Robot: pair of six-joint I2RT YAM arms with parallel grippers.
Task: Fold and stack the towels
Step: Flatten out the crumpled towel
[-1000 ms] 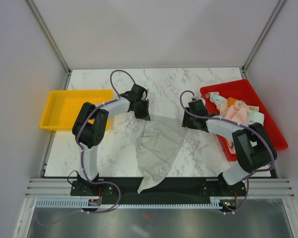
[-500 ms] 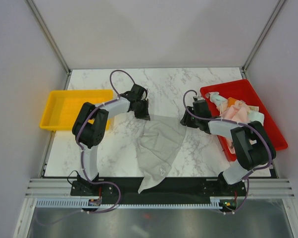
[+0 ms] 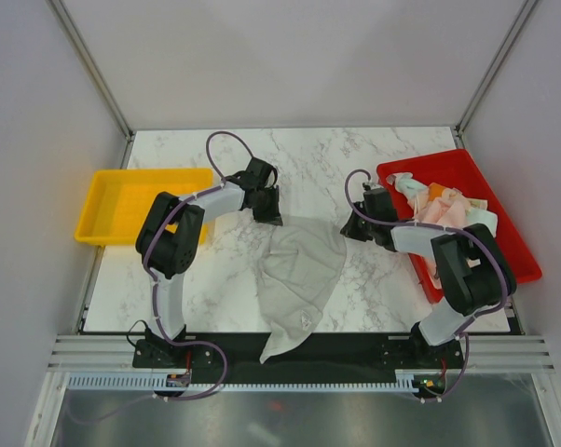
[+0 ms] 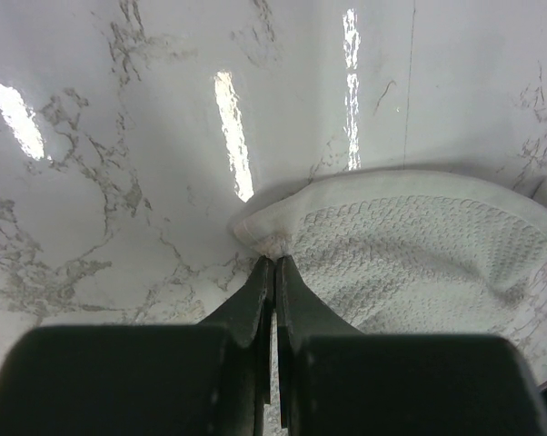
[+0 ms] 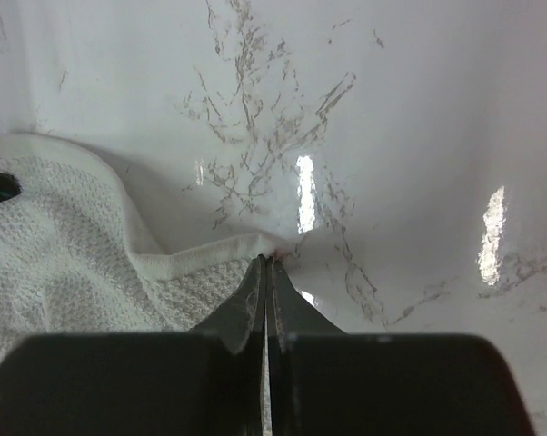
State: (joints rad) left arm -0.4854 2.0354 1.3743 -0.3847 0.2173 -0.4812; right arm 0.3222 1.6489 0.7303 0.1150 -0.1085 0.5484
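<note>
A grey-white towel lies spread on the marble table, its near tip hanging over the front edge. My left gripper is shut on its far left corner; in the left wrist view the gripper pinches the hem of the waffle-weave towel. My right gripper is shut on the far right corner, and the right wrist view shows the gripper clamped on the towel's edge. Several other towels, pink, mint and orange, lie crumpled in the red tray.
An empty yellow tray sits at the table's left edge. The red tray stands close behind the right arm. A black strip and the arm bases run along the near edge.
The right gripper has shut on the towel's far right corner. It shifted slightly left, and the towel's far edge now stretches between both grippers. The left arm has not moved.
</note>
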